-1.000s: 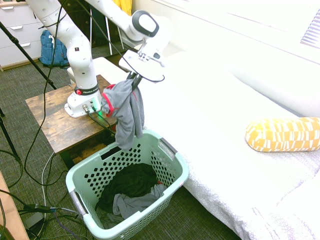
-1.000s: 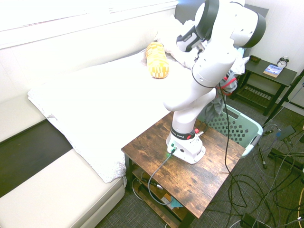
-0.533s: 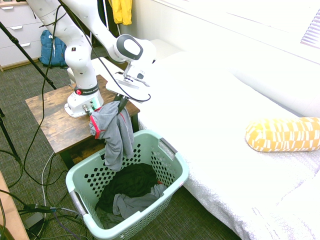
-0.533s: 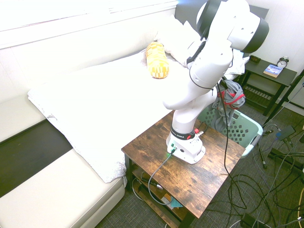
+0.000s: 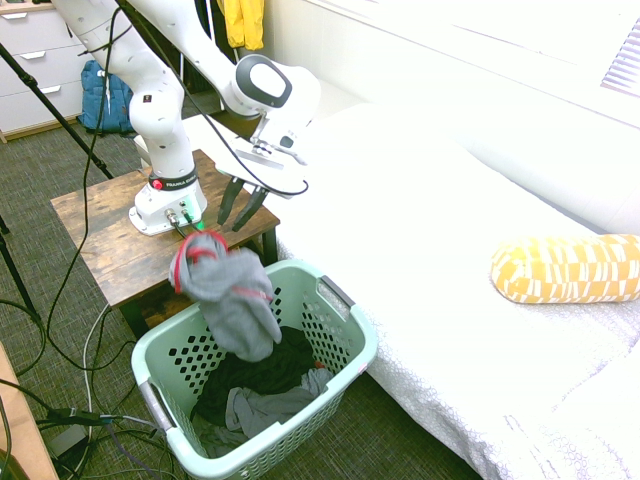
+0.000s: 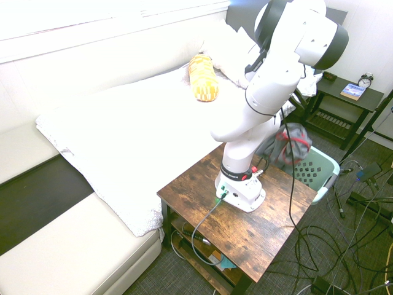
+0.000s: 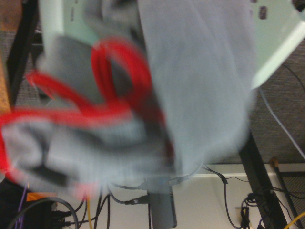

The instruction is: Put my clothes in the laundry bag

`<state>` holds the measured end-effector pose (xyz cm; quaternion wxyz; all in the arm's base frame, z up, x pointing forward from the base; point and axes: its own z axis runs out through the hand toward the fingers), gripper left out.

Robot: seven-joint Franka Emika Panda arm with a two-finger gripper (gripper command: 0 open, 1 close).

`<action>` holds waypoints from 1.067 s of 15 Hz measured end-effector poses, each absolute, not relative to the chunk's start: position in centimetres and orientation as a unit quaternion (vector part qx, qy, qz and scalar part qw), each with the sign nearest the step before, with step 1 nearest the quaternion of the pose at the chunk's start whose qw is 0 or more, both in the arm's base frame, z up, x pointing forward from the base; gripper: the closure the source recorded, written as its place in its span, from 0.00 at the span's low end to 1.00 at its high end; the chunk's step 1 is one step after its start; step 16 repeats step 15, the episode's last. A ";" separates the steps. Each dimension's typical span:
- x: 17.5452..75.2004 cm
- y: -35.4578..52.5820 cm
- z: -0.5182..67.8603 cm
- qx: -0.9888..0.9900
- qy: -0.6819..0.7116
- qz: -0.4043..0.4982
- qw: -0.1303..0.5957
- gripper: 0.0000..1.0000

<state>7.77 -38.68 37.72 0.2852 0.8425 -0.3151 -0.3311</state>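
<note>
My clothes, a grey garment with red trim, are in mid-air just below my gripper and free of it, their lower end dipping into the mint-green laundry bag. The gripper's two dark fingers stand apart, open, with nothing between them. From the second exterior view the clothes show over the laundry bag, partly behind the arm. The wrist view fills with the blurred grey and red clothes.
A black garment and a plain grey one lie inside the basket. The wooden side table stands against the basket's far side, the white bed with a yellow patterned pillow beside it. A blue backpack sits by the drawers.
The gripper moved down over the basket, then its fingers opened. The clothes left the fingers and dropped toward the basket.
</note>
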 end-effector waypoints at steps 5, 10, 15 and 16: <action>20.6 -37.3 46.2 0.887 -0.354 -0.160 0.248 0.00; 40.3 -23.2 48.5 0.898 -0.387 0.019 0.209 0.00; 48.3 2.9 48.8 0.931 -0.332 0.112 0.100 0.00; 48.3 2.9 48.8 0.931 -0.332 0.112 0.100 0.00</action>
